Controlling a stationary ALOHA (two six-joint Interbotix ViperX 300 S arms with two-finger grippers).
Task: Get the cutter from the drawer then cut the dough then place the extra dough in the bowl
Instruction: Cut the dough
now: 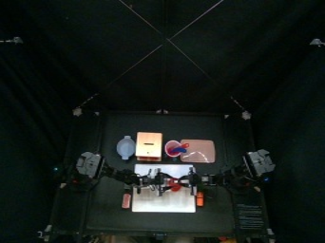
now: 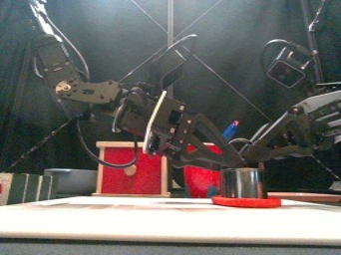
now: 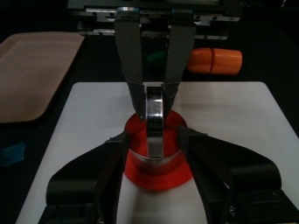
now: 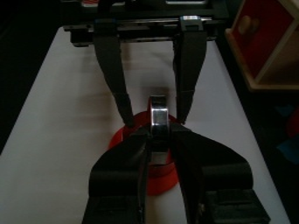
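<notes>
Well, my left end effector [image 3: 155, 144] hugged the round cutter [image 2: 242, 184] from both sides, jaws wide apart. My right end effector [image 4: 158, 127] was pinched almost shut on the cutter's top. The cutter stood on the red dough [image 2: 248, 201], which lay flat on the white board [image 2: 107, 206].

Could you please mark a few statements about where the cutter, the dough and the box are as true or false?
1. The cutter stands on the red dough on the white board. True.
2. The dough lies in the bowl. False: it lies on the board, and the bowl stands apart at the back left.
3. The right gripper is shut on the cutter's wire handle. True.
4. The wooden box stands on the board. False: the wooden box stands behind the board.
</notes>
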